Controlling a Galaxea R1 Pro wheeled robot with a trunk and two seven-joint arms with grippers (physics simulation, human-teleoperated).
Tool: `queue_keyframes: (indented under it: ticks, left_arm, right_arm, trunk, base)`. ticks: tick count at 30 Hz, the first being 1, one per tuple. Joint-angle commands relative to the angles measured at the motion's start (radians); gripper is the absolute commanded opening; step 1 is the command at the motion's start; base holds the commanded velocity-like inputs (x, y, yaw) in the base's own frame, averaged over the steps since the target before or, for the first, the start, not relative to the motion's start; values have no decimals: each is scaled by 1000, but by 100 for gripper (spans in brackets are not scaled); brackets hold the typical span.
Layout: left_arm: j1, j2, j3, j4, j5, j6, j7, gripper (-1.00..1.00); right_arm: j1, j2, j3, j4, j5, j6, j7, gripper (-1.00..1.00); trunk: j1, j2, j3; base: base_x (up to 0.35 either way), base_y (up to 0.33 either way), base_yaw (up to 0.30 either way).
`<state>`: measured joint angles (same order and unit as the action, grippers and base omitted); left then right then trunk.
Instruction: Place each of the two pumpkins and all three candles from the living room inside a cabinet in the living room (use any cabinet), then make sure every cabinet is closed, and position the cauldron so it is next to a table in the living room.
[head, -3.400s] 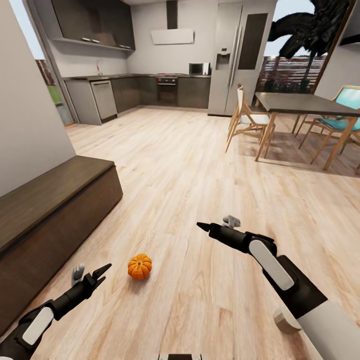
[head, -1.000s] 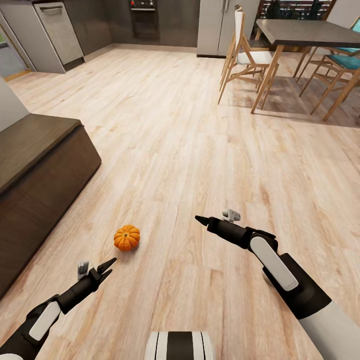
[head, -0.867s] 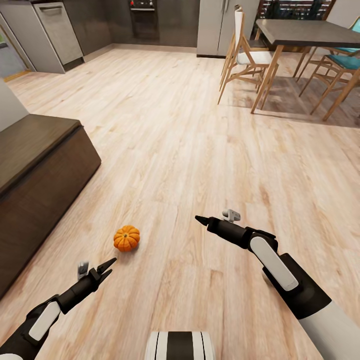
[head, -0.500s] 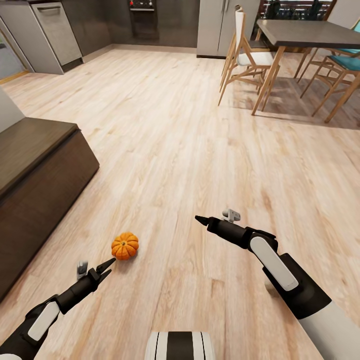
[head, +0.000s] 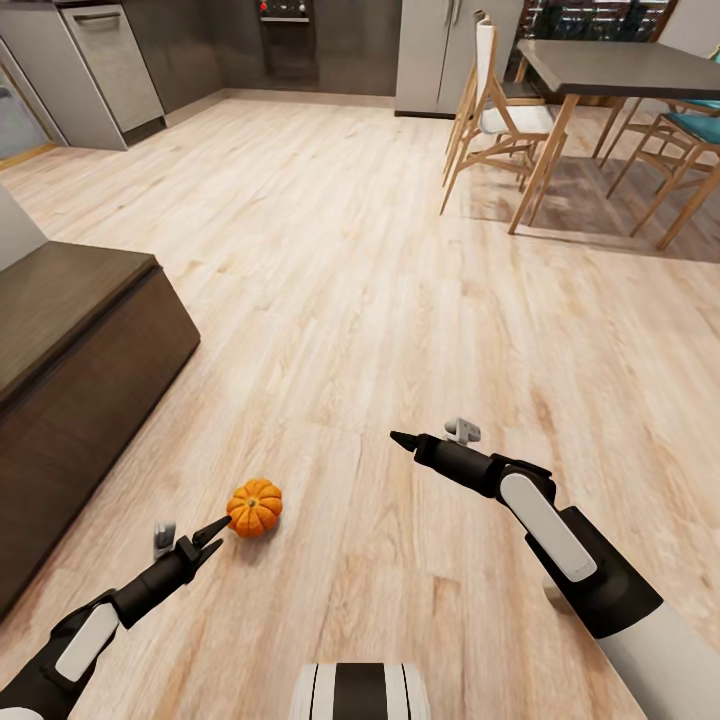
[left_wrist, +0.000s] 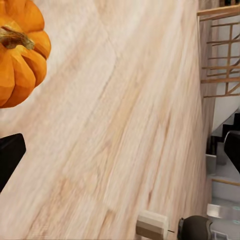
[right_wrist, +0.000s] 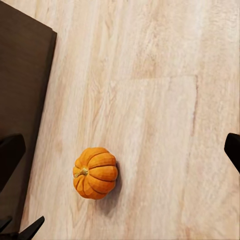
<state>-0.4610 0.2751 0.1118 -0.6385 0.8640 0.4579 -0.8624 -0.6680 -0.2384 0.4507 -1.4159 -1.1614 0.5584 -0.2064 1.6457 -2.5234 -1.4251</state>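
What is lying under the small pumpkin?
The pumpkin sits directly on the light wood plank floor, with its shadow beside it. The contact patch beneath it is covered by the pumpkin itself.

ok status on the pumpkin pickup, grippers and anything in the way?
Left gripper open, empty, tips just short of the pumpkin. Right gripper empty, held above the floor. Pumpkin upright on the floor near the cabinet. Nothing blocking.

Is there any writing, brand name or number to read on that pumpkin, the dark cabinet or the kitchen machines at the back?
None can be read: the pumpkin, the cabinet, the dishwasher and the fridge show no legible lettering.
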Motion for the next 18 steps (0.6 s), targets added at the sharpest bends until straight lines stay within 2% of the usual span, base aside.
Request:
queue_keyframes:
  ticks: [1, 18]
  left_arm:
    - [-1, 0, 0, 0, 8, 8, -2, 100]
    - [0, 1, 0, 0, 7, 6, -10, 100]
  right_arm:
    - [-1, -1, 2, -2, -11, 0, -10, 100]
    - [-1, -1, 2, -2, -11, 0, -10, 100]
  trunk:
    - [0, 0, -1]
    - [0, 0, -1]
  base:
    - [67, 52, 0]
    - [6, 4, 0]
